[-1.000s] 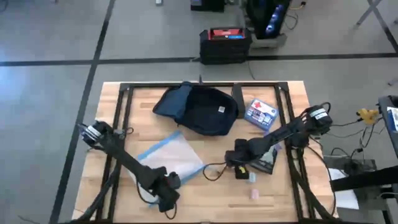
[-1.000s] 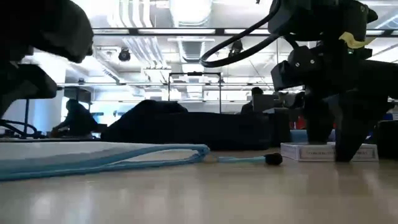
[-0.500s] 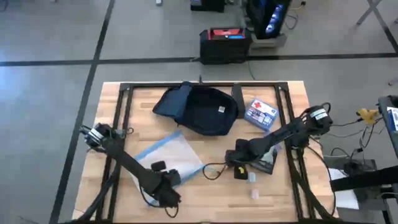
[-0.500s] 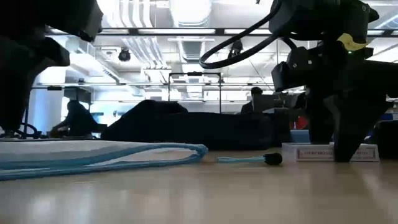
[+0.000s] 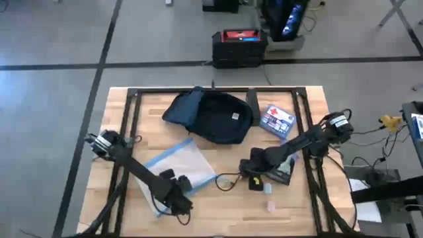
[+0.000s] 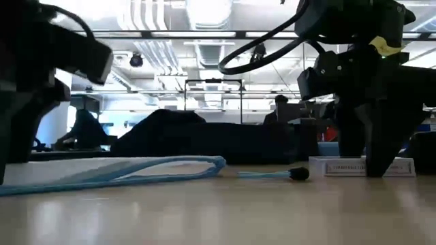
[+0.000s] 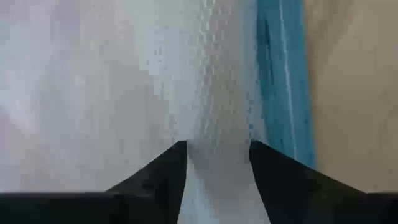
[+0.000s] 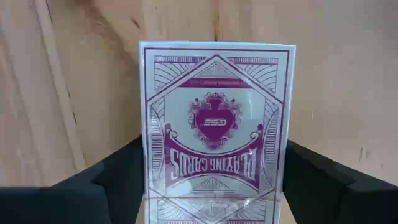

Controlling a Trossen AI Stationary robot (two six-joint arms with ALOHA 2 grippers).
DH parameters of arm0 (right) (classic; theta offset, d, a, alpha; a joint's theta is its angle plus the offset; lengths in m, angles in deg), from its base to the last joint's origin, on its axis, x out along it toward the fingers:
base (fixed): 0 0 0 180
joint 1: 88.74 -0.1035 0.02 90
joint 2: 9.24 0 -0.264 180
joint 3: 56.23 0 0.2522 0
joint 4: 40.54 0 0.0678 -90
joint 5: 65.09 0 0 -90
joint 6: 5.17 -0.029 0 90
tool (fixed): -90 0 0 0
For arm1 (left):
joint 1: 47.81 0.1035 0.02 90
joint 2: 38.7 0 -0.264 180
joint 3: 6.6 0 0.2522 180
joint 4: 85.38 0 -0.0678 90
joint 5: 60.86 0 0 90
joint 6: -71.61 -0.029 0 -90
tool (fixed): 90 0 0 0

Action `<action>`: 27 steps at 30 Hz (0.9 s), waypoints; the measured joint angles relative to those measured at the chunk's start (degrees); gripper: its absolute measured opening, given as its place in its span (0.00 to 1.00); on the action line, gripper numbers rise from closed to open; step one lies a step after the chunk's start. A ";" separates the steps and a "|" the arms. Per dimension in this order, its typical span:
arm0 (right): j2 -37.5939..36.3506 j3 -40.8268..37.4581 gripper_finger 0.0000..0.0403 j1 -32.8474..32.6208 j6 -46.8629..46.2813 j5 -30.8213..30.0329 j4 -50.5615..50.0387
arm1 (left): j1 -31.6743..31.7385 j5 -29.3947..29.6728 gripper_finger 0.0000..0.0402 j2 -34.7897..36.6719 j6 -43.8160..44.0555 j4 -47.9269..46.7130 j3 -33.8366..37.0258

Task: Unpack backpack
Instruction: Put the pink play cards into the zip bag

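Note:
The dark navy backpack (image 5: 213, 117) lies flat at the table's far middle. A clear pouch (image 5: 182, 166) with a blue zip edge (image 7: 280, 81) lies in front of it. My left gripper (image 5: 175, 180) points down, open, over the pouch's near end (image 7: 217, 146), close to the zip edge. My right gripper (image 5: 259, 178) points down at the right middle. It is shut on a playing-card box (image 8: 216, 118) that lies flat on the wood. My left gripper has the pouch's clear plastic (image 7: 217, 162) between its spread fingers; whether the tips touch it I cannot tell. My right gripper comes from above, one finger (image 8: 121, 171) against each long side of the card box near one end (image 8: 155, 180). The box lies flat on the table.
A blue-white box (image 5: 276, 119) lies right of the backpack. A small pale piece (image 5: 271, 206) sits near the front edge and a dark flat thing (image 5: 285, 173) lies under my right arm. A black metal frame (image 5: 132, 106) stands around the table. People sit in the room beyond.
My left gripper has moved from the table's near edge toward the far edge, onto the near end of the clear pouch, and turned a little. The pouch, the backpack and my right gripper have stayed where they were.

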 joint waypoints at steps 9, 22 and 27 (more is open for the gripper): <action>0.00 -0.02 0.71 0.00 1.07 -0.06 0.64 | 2.17 -0.26 0.21 0.11 0.45 1.21 0.77; -1.07 3.15 0.71 -0.42 5.67 0.01 -2.93 | 2.54 3.47 0.00 9.54 2.25 -1.81 1.00; -1.90 8.76 0.71 -2.81 8.93 -0.11 -4.28 | 2.55 11.54 0.00 15.04 6.09 -1.77 1.58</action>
